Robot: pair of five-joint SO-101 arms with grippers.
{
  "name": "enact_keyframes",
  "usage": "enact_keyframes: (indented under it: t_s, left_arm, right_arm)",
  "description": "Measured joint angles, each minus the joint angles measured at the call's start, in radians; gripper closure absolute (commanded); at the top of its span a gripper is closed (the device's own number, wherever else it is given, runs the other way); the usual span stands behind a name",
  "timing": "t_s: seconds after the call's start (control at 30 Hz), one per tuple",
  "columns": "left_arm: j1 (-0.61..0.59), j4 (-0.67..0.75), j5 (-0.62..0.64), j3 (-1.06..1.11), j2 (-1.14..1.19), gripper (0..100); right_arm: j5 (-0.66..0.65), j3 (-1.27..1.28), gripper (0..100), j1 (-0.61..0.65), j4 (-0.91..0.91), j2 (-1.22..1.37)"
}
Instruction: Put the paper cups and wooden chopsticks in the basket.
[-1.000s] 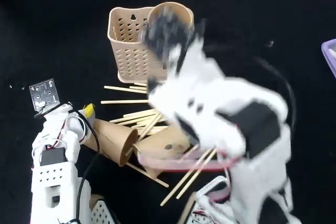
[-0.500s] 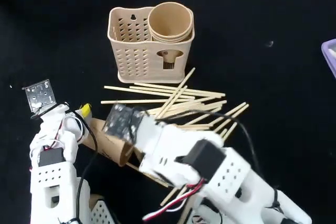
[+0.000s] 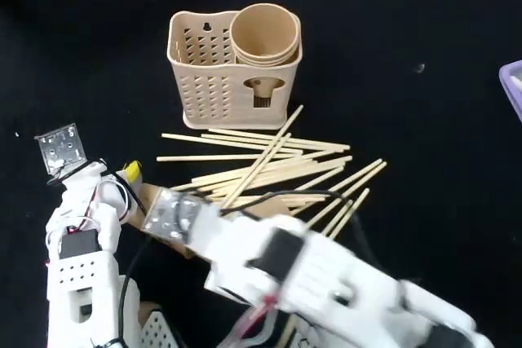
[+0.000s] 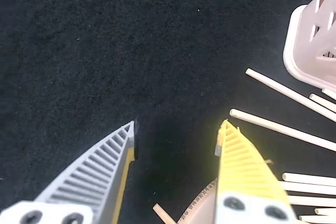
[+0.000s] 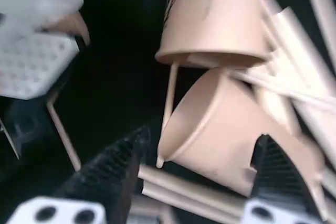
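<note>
A black cloth was spread underneath. The basket, with paper cups stacked inside, was set beyond scattered wooden chopsticks. The right gripper was spread wide about a lying cup, not clamped; the left gripper was held open, empty.

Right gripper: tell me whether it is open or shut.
Open. The right gripper's two black fingers stand wide apart, with a tipped paper cup seen between them.

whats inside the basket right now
A stack of paper cups stands upright in one compartment of the basket. Nothing pokes out of the other compartment, but its walls hide its floor. The chopsticks in view lie outside on the table.
</note>
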State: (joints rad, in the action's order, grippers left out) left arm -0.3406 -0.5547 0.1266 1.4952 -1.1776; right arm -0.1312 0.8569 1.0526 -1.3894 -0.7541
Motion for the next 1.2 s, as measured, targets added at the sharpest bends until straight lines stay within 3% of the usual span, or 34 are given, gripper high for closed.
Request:
enact_keyframes:
  t_s: [0.13,0.3,0.37,0.47,0.5,0.8,1.0,1.2]
  left_arm:
    - [0.002,0.000,0.000,0.000,0.000,75]
    - [-0.002,0.000,0.000,0.000,0.000,75]
    - [-0.002,0.000,0.000,0.000,0.000,75]
    - [-0.002,0.000,0.000,0.000,0.000,75]
    - [-0.002,0.000,0.000,0.000,0.000,75]
    - [-0.002,0.000,0.000,0.000,0.000,75]
    - [-0.002,0.000,0.000,0.000,0.000,75]
    - [-0.002,0.000,0.000,0.000,0.000,75]
  right_arm:
    - [-0.054,-0.002,68.0,-0.091,0.005,0.035]
    - [-0.253,-0.003,69.9,-0.189,-0.011,0.038]
    - [-0.298,-0.003,77.9,-0.245,-0.028,0.038]
    - [-0.318,-0.003,98.2,-0.334,-0.031,0.038]
    - [-0.318,-0.003,98.9,-0.368,-0.031,0.038]
    - [-0.322,-0.126,98.8,-0.609,-0.137,0.037]
    - [-0.457,-0.198,97.8,-0.726,-0.259,-0.086]
    - [-0.503,-0.178,74.8,-0.664,-0.344,-0.219]
